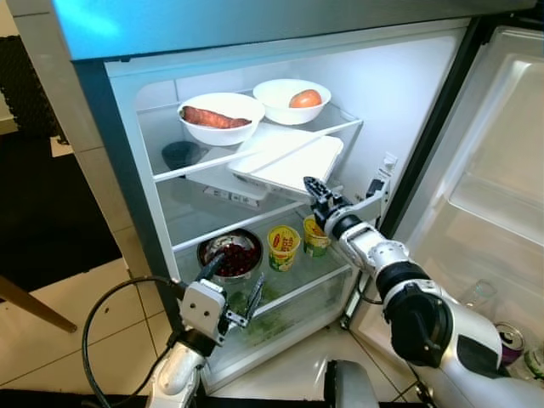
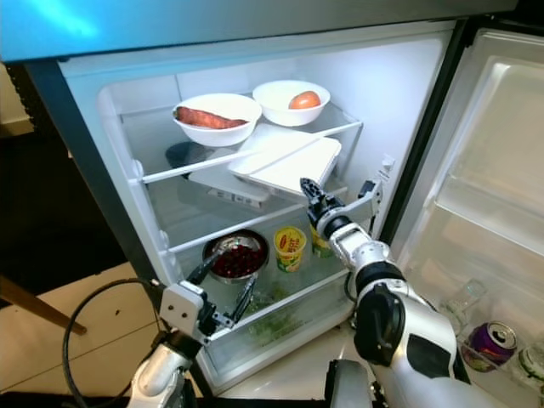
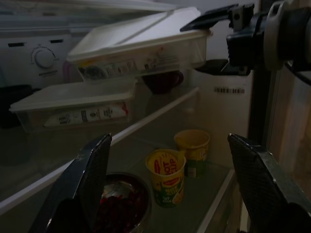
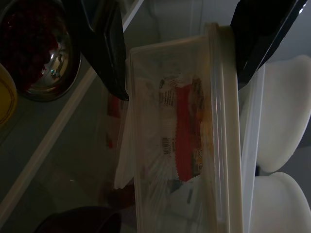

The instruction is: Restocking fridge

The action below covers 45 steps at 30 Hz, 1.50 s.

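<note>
The fridge stands open. A flat white lidded container (image 1: 289, 160) lies tilted on the middle shelf, resting on a second container (image 1: 223, 184). My right gripper (image 1: 316, 194) reaches in and is shut on the tilted container's near right edge, one finger (image 3: 206, 20) over the lid and the other beneath it; the edge (image 4: 214, 126) sits between the fingers in the right wrist view. My left gripper (image 1: 234, 285) hangs open, with nothing between its fingers, low before the bottom shelf, near a steel bowl of red berries (image 1: 234, 255).
Two white bowls sit on the top shelf, one with a reddish root (image 1: 212, 117), one with an orange fruit (image 1: 304, 99). Two yellow cups (image 1: 283, 246) stand on the lower shelf. Below is a crisper drawer (image 1: 289, 310). The open door (image 1: 501, 170) holds a can (image 1: 510, 340).
</note>
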{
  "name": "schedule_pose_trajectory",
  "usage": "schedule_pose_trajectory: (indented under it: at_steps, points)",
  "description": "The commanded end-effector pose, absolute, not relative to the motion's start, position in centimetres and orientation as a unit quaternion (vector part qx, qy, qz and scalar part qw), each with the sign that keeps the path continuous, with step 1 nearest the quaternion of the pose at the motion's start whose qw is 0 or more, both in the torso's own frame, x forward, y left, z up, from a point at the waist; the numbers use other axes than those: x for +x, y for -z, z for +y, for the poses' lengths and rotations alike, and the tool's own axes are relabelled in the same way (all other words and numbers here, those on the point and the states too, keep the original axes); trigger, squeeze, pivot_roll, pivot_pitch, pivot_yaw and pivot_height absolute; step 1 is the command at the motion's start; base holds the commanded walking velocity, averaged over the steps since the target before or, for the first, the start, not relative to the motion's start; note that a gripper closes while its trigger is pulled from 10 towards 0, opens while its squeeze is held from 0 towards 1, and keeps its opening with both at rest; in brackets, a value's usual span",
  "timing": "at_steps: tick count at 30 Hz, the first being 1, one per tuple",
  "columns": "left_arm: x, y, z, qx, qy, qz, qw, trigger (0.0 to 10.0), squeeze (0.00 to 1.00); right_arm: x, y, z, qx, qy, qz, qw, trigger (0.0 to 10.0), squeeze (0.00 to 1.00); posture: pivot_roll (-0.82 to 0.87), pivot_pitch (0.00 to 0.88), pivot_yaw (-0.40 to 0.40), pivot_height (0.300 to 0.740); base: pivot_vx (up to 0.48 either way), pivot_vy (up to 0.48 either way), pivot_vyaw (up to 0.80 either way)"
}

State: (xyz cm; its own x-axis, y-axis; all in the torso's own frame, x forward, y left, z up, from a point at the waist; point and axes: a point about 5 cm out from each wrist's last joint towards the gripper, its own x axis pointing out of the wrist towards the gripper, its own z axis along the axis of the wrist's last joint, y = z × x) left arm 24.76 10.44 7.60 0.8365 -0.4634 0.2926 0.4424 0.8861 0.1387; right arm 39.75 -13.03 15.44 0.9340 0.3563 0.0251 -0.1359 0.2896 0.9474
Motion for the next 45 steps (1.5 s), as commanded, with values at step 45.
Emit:
schedule_pose_trajectory:
  at_steps: [45]
  points:
    - [21.6,-11.9,10.5,0.003,0.201,-0.180,0.963,10.0,0.00,41.4,-21.8,-7.0,0.650,-0.181,0.060,0.736,10.0,0.00,0.09,0.270,-0.071,0.423,0.000,0.000,0.00]
